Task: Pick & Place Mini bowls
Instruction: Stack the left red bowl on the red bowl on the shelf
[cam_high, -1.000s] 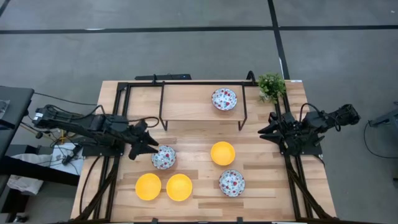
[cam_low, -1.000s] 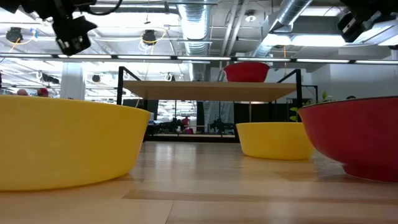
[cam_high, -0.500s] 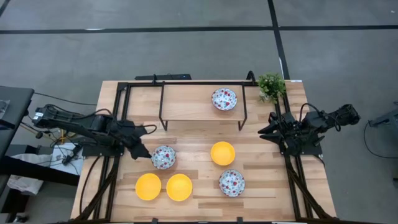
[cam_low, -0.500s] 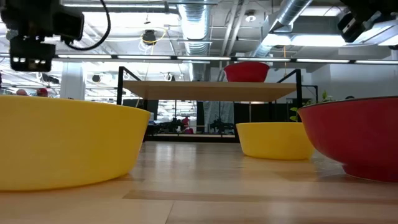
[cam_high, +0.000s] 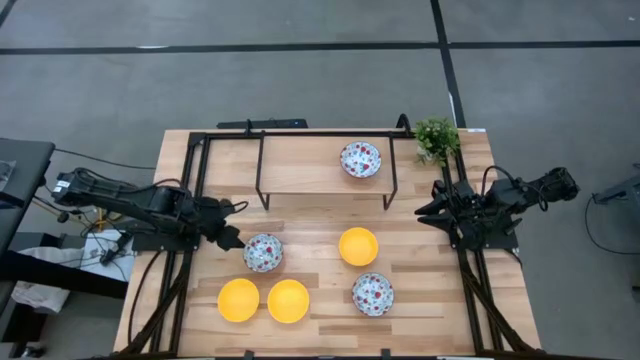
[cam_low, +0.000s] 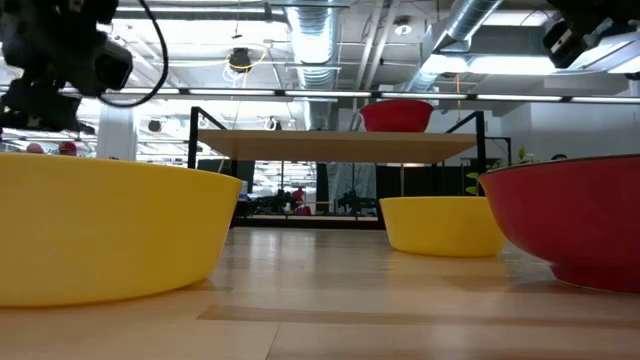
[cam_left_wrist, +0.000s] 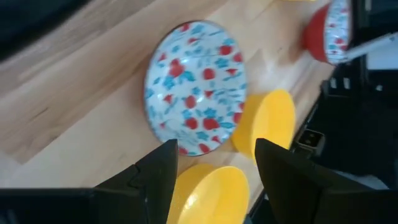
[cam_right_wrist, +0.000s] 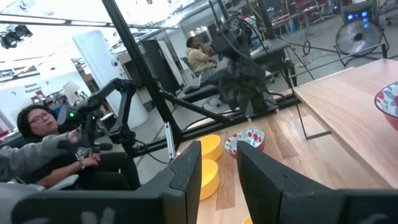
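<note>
Six mini bowls show in the high view. One floral bowl (cam_high: 360, 159) stands on the raised shelf (cam_high: 300, 165). On the table stand a floral bowl (cam_high: 263, 252), a yellow bowl (cam_high: 358, 246), two yellow bowls (cam_high: 238, 300) (cam_high: 288, 301) and a floral bowl (cam_high: 372, 294). My left gripper (cam_high: 234, 241) is open and empty, just left of the floral bowl (cam_left_wrist: 196, 96), above the table. My right gripper (cam_high: 424, 211) is open and waits at the table's right side.
A small green plant (cam_high: 436, 138) stands at the far right corner. The black shelf frame (cam_high: 392, 190) crosses the far half of the table. Bare wood lies between the shelf and the bowls. People sit beyond the table in the right wrist view (cam_right_wrist: 37, 143).
My left gripper has drawn back a little from the floral bowl toward the table's left edge and has turned. The bowl stays where it was.
</note>
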